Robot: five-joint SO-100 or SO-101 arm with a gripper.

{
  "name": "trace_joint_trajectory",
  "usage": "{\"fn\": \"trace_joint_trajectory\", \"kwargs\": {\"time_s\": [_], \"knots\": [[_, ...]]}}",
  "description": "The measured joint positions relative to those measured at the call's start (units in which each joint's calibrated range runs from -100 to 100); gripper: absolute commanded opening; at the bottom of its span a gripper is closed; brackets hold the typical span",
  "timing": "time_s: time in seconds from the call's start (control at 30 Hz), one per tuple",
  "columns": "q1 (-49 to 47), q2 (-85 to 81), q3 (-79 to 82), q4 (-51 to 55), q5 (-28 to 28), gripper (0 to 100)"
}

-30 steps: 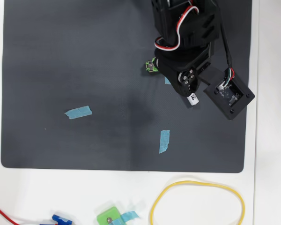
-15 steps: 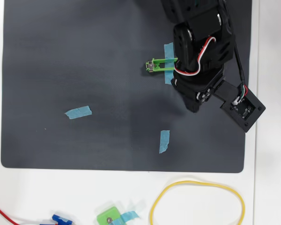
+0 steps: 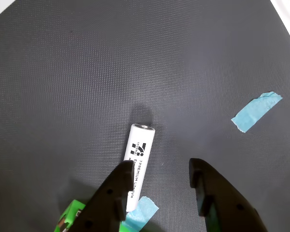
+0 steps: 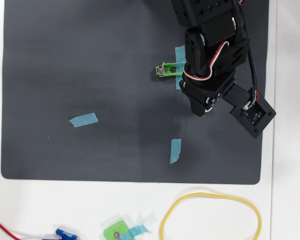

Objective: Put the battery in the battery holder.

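Observation:
In the wrist view the white battery (image 3: 139,162) lies flat on the black mat (image 3: 87,72), its metal end pointing away from me. My gripper (image 3: 160,169) is open and empty; its left finger (image 3: 117,193) overlaps the battery's near part and its right finger (image 3: 208,193) is apart from it. A corner of the green battery holder (image 3: 70,215) shows at the bottom left, beside blue tape (image 3: 141,211). In the overhead view the arm (image 4: 210,65) hides the battery and fingertips; only the holder's left end (image 4: 165,70) with a screw shows.
Loose blue tape strips lie on the mat (image 3: 256,112), (image 4: 83,119), (image 4: 175,151). Off the mat on the white table are a smaller green block (image 4: 116,232), a yellow cable loop (image 4: 210,220) and a red wire (image 4: 5,229).

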Motion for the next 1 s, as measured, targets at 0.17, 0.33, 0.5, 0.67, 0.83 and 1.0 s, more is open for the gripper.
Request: {"fn": "trace_joint_trajectory", "kwargs": {"time_s": [0.17,0.33,0.5,0.67,0.83,1.0], "knots": [[0.0,0.0,-0.2,0.3,0.0,10],[0.0,3.2,-0.3,0.4,0.0,10],[0.0,4.3,-0.9,0.4,0.0,10],[-1.1,4.5,-2.3,0.4,0.0,10],[-1.1,4.5,-2.4,0.4,0.0,10],[-1.1,9.1,-3.4,0.4,0.0,10]]}}
